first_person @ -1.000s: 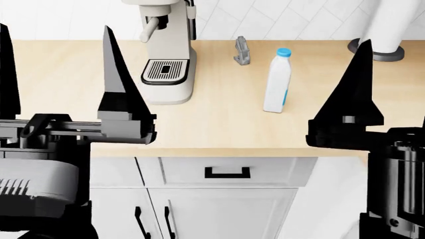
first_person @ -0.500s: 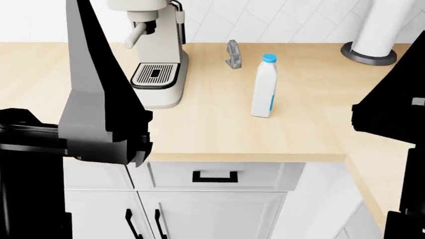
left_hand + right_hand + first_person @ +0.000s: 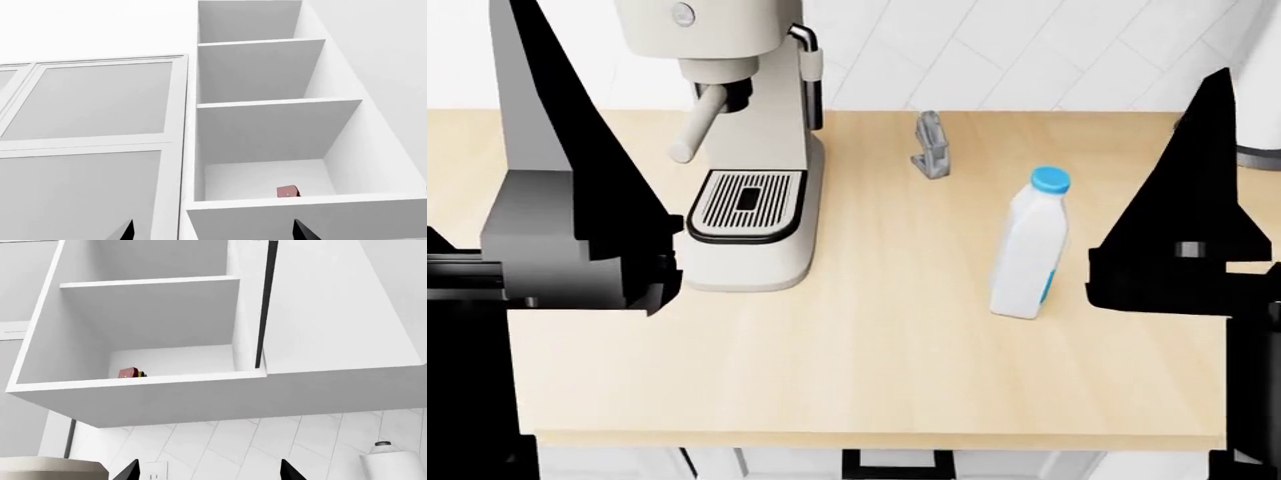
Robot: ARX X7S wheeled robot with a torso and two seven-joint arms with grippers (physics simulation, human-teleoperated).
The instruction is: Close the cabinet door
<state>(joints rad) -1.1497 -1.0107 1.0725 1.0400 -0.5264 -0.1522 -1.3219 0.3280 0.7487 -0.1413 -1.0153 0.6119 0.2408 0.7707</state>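
Note:
The upper cabinet (image 3: pixel 267 125) stands open, showing three bare shelves and a small red box (image 3: pixel 288 191) on its floor. In the right wrist view the cabinet door (image 3: pixel 320 310) is a white panel swung out beside the opening, with a dark strip along its inner edge. The same red box (image 3: pixel 129 373) lies on the lowest shelf. My left gripper (image 3: pixel 215 231) is open below the cabinet and holds nothing. My right gripper (image 3: pixel 210 470) is also open and points up at the cabinet's underside. Both sets of fingers (image 3: pixel 554 150) rise dark over the counter in the head view.
On the wooden counter (image 3: pixel 868 360) stand a coffee machine (image 3: pixel 747 150), a white milk bottle (image 3: pixel 1030 250) with a blue cap and a small grey object (image 3: pixel 932 145). Closed panelled doors (image 3: pixel 93 100) adjoin the open cabinet. A paper towel roll (image 3: pixel 393 462) stands by the tiled wall.
The head view has shifted up and closer over the counter. The lower cabinet doors have dropped out of sight. The left gripper has risen in view, and the bottle now sits further right.

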